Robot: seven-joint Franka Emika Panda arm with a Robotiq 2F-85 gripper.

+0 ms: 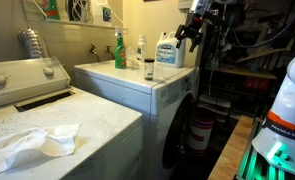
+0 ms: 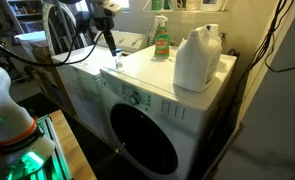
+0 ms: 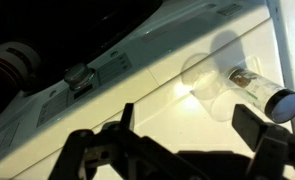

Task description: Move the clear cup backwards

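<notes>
The clear cup (image 1: 149, 69) stands upright on the white tabletop (image 1: 135, 80) formed by the machine's lid. It is near the front edge, just in front of the clear bottle with green top (image 1: 141, 50) and far from the white jug (image 1: 167, 55). A green spray bottle (image 1: 119, 50) stands farther back, toward the wall. In an exterior view the cup (image 2: 117, 62) sits close to a corner of the tabletop (image 2: 152, 78), well apart from the white jug (image 2: 197, 60) and the green spray bottle (image 2: 161, 42). The tool (image 2: 110, 45) hangs in the air above the cup and does not touch it. In an exterior view the tool (image 1: 189, 36) shows dark, higher than the jug's cap. In the wrist view the tool (image 3: 177, 160) is released. Its fingers (image 3: 272, 150) are spread wide with nothing between them. The cup (image 3: 237, 85) lies beyond them toward one side, its see-through body and dark top visible against the white surface.
</notes>
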